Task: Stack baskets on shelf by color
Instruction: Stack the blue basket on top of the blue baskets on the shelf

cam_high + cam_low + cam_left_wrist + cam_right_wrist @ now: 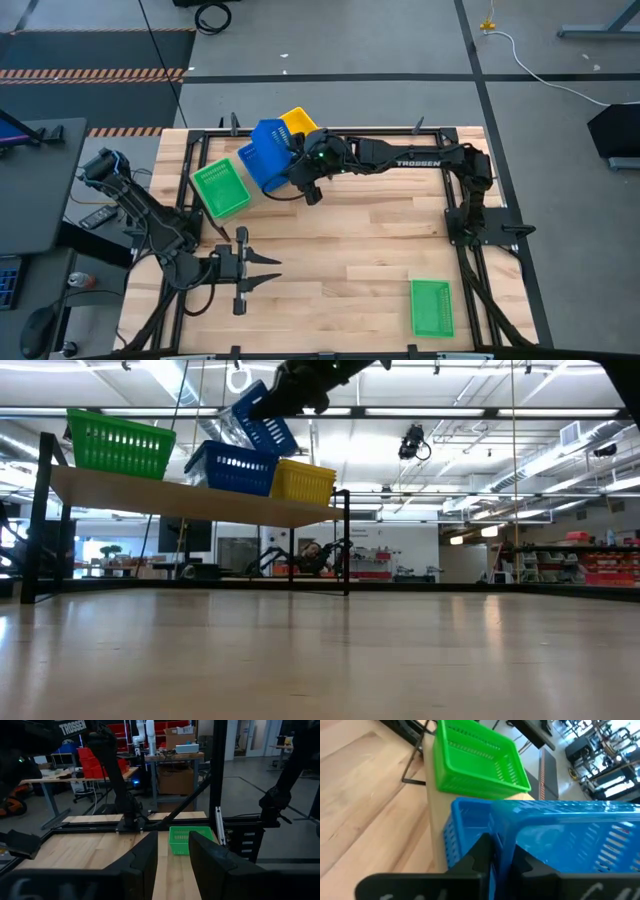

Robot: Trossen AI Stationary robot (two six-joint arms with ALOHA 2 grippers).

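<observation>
Above the shelf (200,500), the right pincer (492,854) pinched a tilted blue basket (272,142) by its wall, over the blue one (232,466) already there. Tilted so, it risked catching a rim and jamming askew. The left pincer (262,270) waited spread over the desk (350,250).

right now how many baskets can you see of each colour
green baskets: 2, one on the shelf, one on the tabletop
blue baskets: 2, one on the shelf, one held by the right gripper
yellow basket: 1
total: 5 visible; nested ones would be hidden
</observation>
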